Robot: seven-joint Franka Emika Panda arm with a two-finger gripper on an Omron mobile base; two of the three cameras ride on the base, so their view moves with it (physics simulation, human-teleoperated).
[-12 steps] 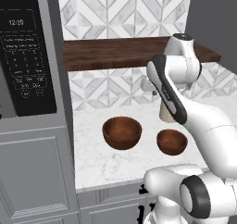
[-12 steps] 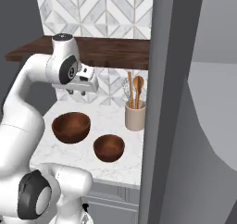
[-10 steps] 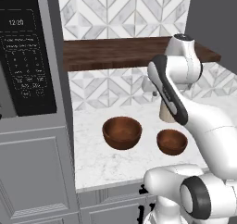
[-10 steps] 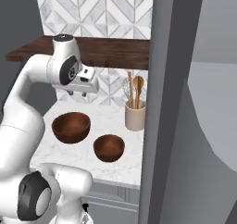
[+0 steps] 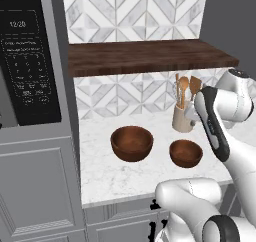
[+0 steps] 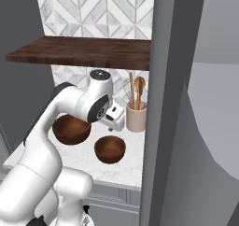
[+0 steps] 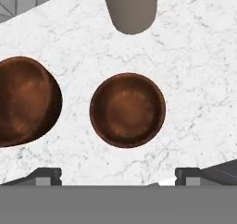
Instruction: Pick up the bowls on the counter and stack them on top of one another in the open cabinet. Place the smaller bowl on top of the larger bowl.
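The smaller bowl [image 7: 127,109] sits upright on the counter [image 7: 194,70], directly below the gripper [image 7: 118,176], whose two finger tips [image 7: 45,176] stand wide apart at either side of the hand view with nothing between them; the bowl is centred in the gap but well clear of both tips. Just beside it lies the larger bowl [image 7: 25,100], also upright and not touching it, and beyond the smaller bowl stands the beige crock [image 7: 131,8]. From the left base view the smaller bowl [image 5: 186,152] rests near the counter's front right, the larger bowl [image 5: 131,142] to its left, and the crock [image 5: 183,117] holds wooden spoons against the tiled wall. The arm [image 5: 216,121] bends over the smaller bowl. Above, the open cabinet [image 5: 145,57] carries no bowl. In the right base view the hand [image 6: 113,117] hangs above the smaller bowl [image 6: 110,149], between the larger bowl [image 6: 71,129] and the crock [image 6: 136,117].
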